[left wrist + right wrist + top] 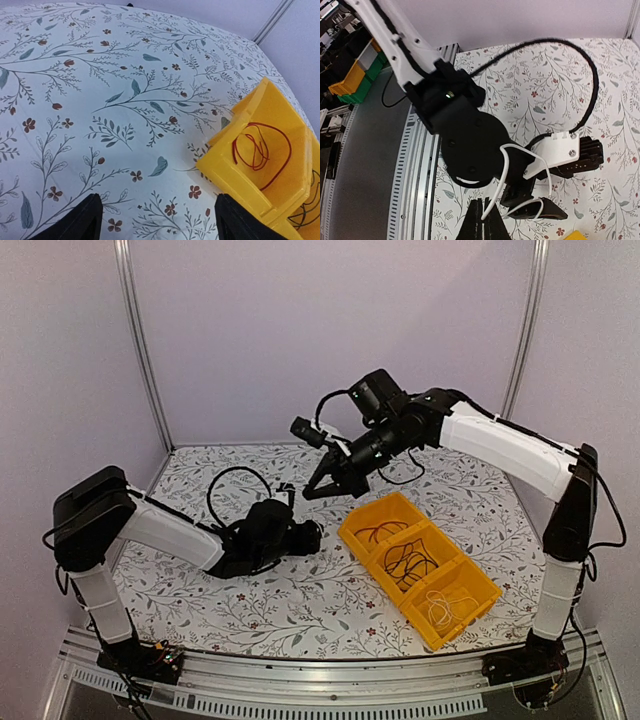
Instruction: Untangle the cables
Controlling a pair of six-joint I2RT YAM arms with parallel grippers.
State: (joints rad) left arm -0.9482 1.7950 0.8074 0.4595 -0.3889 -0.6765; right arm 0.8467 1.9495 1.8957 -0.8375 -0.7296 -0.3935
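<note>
A yellow tray (352, 523) with three compartments lies right of centre. The red cable (375, 532) is coiled in its far compartment, also visible from the left wrist (262, 150). The black cable (410, 562) fills the middle one, and a pale white cable (448, 605) lies in the near one. My left gripper (312, 535) rests low beside the tray's far-left corner. It is open (157, 222) over bare cloth, with nothing between its fingers. My right gripper (310, 493) hovers just above it, shut (485, 227) on a thin white cable (502, 165) that hangs in loops over the left wrist.
The floral tablecloth (300, 600) covers the table, with a metal rail (300, 700) at the near edge. Frame posts (140, 340) stand at the back corners. The left arm's thick black hose (240, 475) arches over its wrist. Yellow and green bins (350, 80) sit off the table.
</note>
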